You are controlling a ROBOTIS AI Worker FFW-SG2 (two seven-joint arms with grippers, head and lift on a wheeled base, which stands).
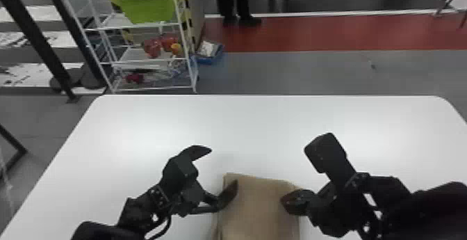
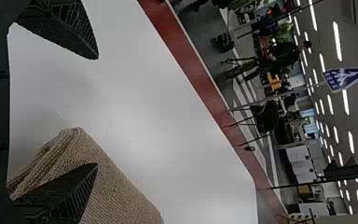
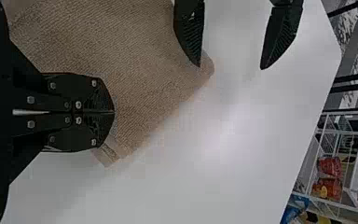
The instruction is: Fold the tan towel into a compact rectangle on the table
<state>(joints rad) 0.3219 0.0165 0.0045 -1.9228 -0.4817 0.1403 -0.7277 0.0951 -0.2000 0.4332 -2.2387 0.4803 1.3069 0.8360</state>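
The tan towel [image 1: 259, 211] lies folded flat at the table's near middle, running down out of the head view. At its far left corner my left gripper [image 1: 219, 171] is open, one finger over the towel and the other above bare table. In the left wrist view, layered folds show on the towel [image 2: 121, 198] beside the lower finger of the left gripper [image 2: 97, 111]. My right gripper [image 1: 285, 202] is by the towel's right edge. In the right wrist view, the right gripper [image 3: 113, 112] has its fingers pressed together over the towel [image 3: 121, 51], with no cloth visible between them.
The white table [image 1: 257, 128] extends beyond and to both sides of the towel. Past its far left edge stands a wire shelf [image 1: 149, 25] holding a green bin [image 1: 147, 4], with a blue box [image 1: 208, 53] on the floor beside it.
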